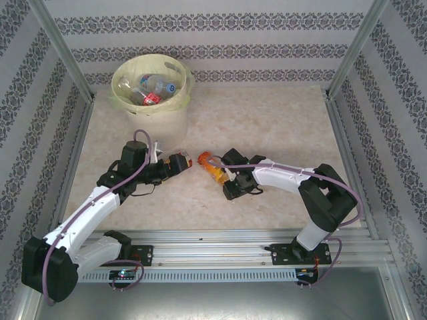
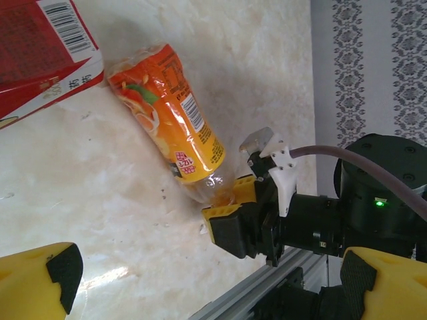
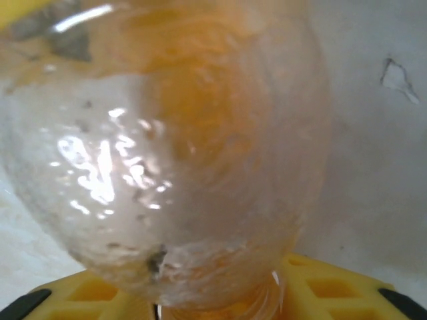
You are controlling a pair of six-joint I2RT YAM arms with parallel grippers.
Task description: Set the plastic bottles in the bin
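Observation:
An orange-labelled plastic bottle (image 1: 212, 168) lies on the table in front of the arms. My right gripper (image 1: 227, 179) is shut on its clear neck end. The left wrist view shows that bottle (image 2: 170, 113) with the right gripper (image 2: 233, 200) clasping the neck between yellow fingers. Close up, the bottle's clear shoulder (image 3: 187, 153) sits just above my right gripper (image 3: 213, 305). My left gripper (image 1: 175, 162) is open beside a red carton (image 1: 183, 160), its fingers (image 2: 40, 273) spread wide with nothing between them. The bin (image 1: 120, 100) stands at the back left with bottles (image 1: 157, 85) inside.
The red carton (image 2: 40, 53) lies on the table just left of the orange bottle. Metal frame posts and patterned walls close in the table on three sides. A metal rail (image 1: 220, 240) runs along the near edge.

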